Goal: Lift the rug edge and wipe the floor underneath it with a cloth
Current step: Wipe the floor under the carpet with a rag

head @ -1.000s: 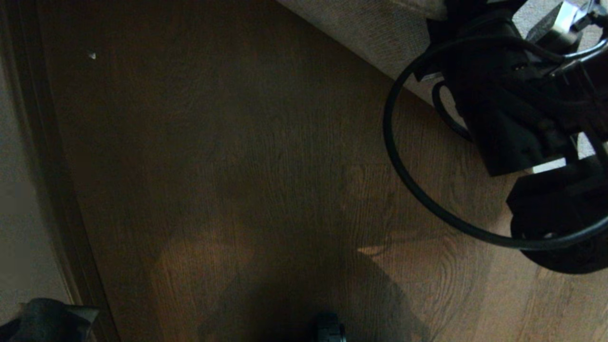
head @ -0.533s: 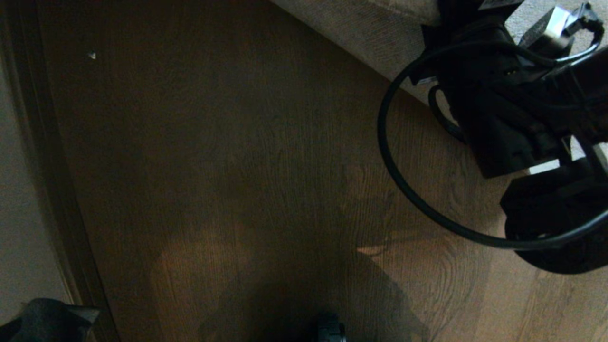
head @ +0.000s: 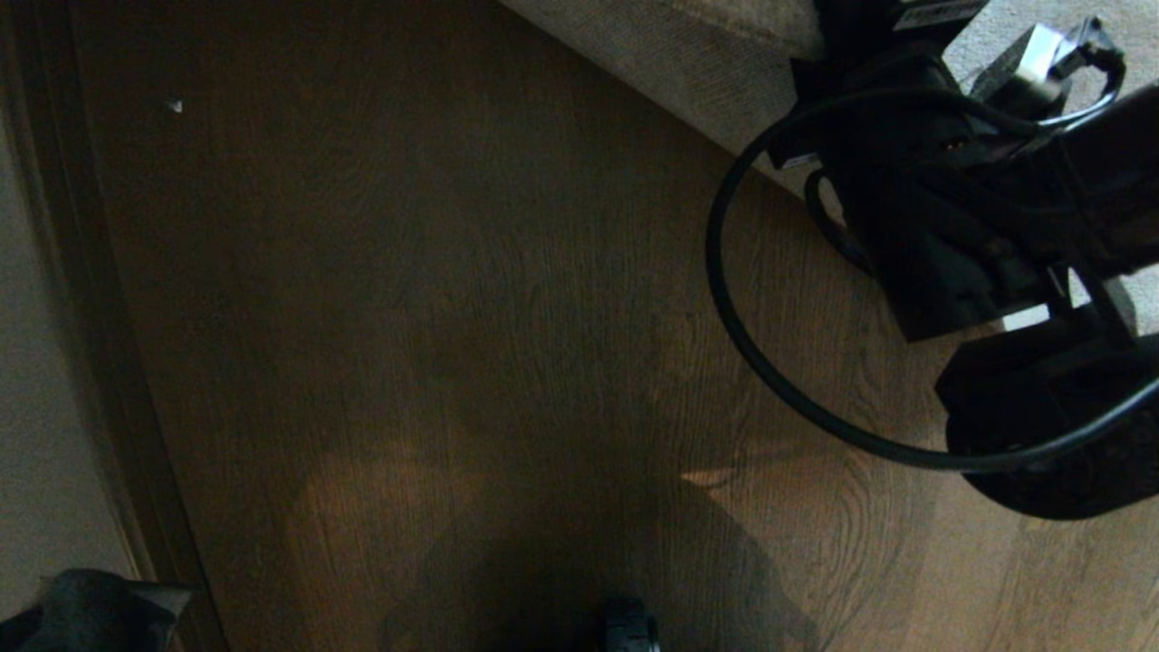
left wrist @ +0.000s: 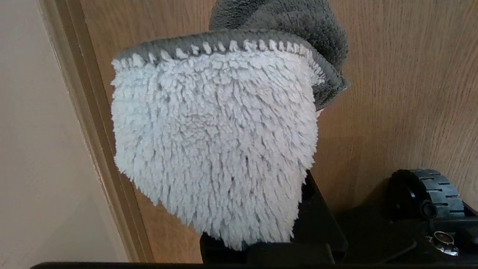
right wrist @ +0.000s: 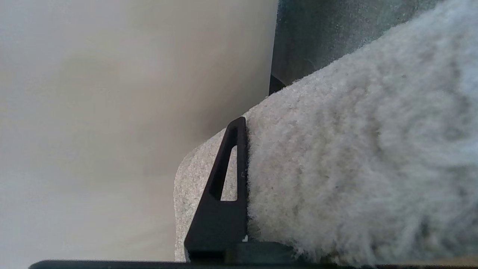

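The right gripper has its jaws clenched on the rug edge, held above the floor; the left gripper, beside the baseboard, grasps the cloth.

right arm shifted slightly left and up | rug edge raised with it

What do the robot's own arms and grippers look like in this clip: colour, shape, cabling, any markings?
The right arm is chunky and matt black, with a thick black cable looping off it, a small silver-grey block near the wrist and a white label. The right gripper shows a flat black triangular finger with a slot cut through it. The left gripper is black too, mostly hidden.
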